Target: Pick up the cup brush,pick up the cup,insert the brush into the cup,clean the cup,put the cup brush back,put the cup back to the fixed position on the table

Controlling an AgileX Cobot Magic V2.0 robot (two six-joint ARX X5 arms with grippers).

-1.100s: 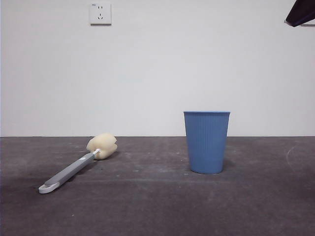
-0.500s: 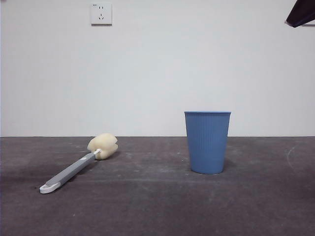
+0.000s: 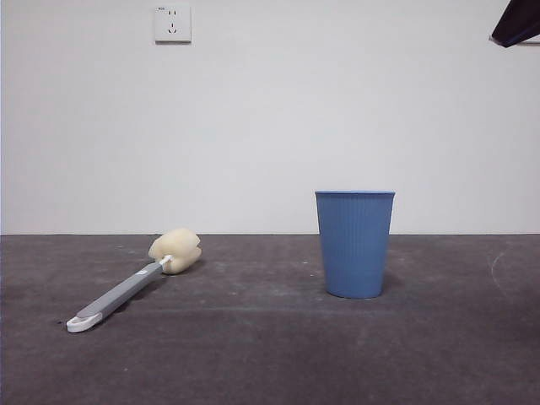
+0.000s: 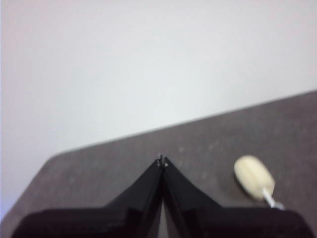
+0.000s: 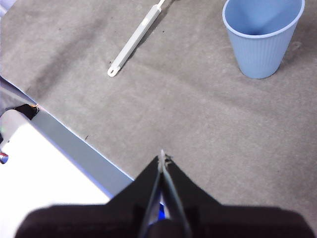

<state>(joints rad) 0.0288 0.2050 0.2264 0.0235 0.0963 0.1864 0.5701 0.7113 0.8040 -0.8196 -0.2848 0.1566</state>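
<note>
A cup brush [image 3: 133, 284] lies flat on the table [image 3: 270, 354], its sponge head towards the back wall and its looped end towards the front, so the slim handle is exposed for a grasp. Well apart from it, a blue cup [image 3: 355, 243] stands upright with its mouth open. Neither is touched. The left gripper [image 4: 162, 161] is held level high above the table, well away from the sponge head, jaws pressed together and empty. The right gripper [image 5: 162, 157] hovers high near the table's front edge, jaws likewise together, empty. Bare surface surrounds both objects, giving room to descend.
</note>
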